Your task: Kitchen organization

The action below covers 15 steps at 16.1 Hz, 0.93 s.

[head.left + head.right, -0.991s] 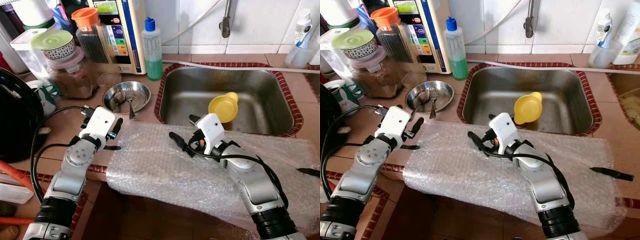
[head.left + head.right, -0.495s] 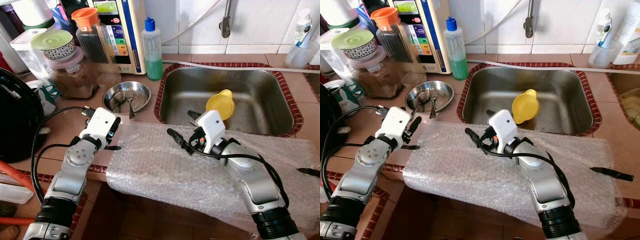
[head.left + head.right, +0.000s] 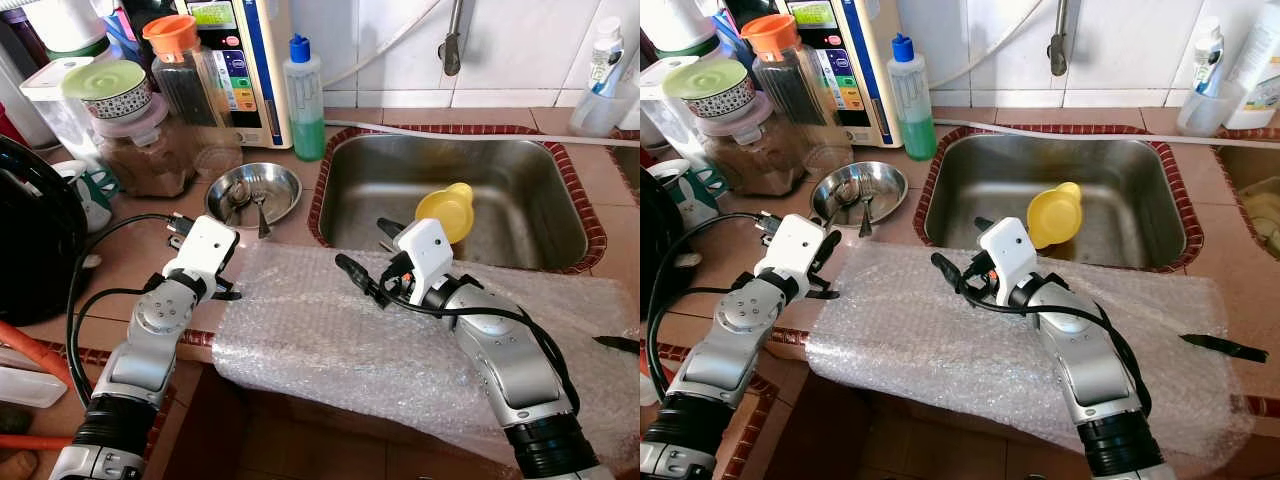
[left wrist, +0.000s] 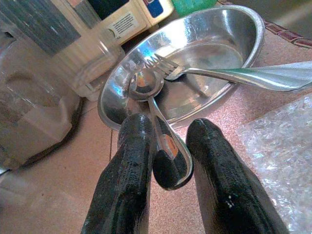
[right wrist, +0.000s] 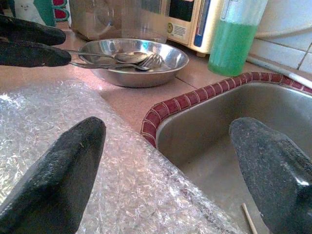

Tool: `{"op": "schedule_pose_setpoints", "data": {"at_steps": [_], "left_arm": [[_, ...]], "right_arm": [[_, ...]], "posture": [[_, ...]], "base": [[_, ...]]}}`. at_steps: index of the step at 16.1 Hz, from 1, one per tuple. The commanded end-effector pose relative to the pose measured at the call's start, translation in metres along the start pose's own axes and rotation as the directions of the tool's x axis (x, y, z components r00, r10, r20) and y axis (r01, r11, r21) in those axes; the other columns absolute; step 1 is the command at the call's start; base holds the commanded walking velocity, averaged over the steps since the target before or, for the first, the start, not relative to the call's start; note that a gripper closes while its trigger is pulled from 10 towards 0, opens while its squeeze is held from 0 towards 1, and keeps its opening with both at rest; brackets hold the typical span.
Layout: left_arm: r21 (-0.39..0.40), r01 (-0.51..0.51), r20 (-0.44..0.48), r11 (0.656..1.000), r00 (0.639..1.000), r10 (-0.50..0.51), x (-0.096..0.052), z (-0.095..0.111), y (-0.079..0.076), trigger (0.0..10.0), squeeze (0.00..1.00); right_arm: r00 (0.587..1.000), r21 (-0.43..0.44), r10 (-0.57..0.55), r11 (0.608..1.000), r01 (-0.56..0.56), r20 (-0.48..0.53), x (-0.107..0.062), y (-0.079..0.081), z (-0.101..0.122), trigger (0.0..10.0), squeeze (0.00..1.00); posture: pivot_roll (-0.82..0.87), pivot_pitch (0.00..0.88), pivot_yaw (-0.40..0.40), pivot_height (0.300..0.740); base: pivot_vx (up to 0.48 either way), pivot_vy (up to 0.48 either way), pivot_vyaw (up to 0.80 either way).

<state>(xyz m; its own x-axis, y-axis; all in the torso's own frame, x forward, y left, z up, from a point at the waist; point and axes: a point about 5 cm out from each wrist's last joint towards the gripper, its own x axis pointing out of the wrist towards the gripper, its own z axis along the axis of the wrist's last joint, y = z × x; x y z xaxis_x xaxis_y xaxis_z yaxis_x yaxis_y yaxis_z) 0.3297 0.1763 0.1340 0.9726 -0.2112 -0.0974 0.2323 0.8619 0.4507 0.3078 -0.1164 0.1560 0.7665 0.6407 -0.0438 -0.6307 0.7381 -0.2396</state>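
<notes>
- One spoon [image 4: 161,131] and one fork [image 4: 214,73] are lying in the steel bowl [image 3: 253,192], their handles sticking out over its near rim.
- The left gripper [image 4: 165,180] is reaching to that rim, its fingers [image 4: 126,165] closing on either side of the spoon handle; whether they are pressing it I cannot tell.
- The bowl is sitting on the table [image 3: 130,250], just left of the sink [image 3: 540,190], with a row of jars [image 3: 140,130] and one green bottle [image 3: 305,100] crowding its far side, leaving open room only on its near side.
- One sheet of bubble wrap [image 3: 330,340] is covering the near table edge and hanging over it, its left end lying just beside the left gripper.
- The right gripper [image 3: 362,255] is hovering over the wrap at the sink's near rim, its two fingers [image 5: 53,180] standing wide apart and gripping nothing.
- One yellow lid [image 3: 447,212] is leaning inside the sink, just beyond the right gripper.
- One dark utensil [image 3: 1225,347] is lying on the wrap at the far right.
</notes>
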Motion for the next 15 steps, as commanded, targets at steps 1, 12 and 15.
{"op": "schedule_pose_setpoints", "data": {"at_steps": [1,12,15], "left_arm": [[0.009,0.012,-0.001,1.0,1.0,-0.012,-0.0006,-0.0015,0.0003,0.0,0.0],[0.026,0.016,0.012,1.0,1.0,-0.016,0.0006,0.0002,0.0004,0.0,0.0],[0.024,-0.033,0.048,0.999,0.998,0.032,0.0002,0.0049,0.0046,0.0,0.0]], "right_arm": [[1.0,-0.008,0.01,1.0,-0.01,0.025,0.0023,0.0016,0.0058,10.0,0.0],[1.0,-0.015,-0.008,1.0,0.008,0.026,0.0029,0.0008,0.0057,10.0,0.0],[0.999,-0.012,-0.012,1.0,0.012,0.03,0.0035,0.0013,0.0058,10.0,0.0]], "posture": [[-0.27,0.089,0.123,0.74],[-0.28,0.088,0.132,0.74],[-0.27,0.086,0.133,0.74]], "base": [[0.0,0.0,0.0],[0.0,0.0,0.0],[0.0,0.0,0.0]]}}
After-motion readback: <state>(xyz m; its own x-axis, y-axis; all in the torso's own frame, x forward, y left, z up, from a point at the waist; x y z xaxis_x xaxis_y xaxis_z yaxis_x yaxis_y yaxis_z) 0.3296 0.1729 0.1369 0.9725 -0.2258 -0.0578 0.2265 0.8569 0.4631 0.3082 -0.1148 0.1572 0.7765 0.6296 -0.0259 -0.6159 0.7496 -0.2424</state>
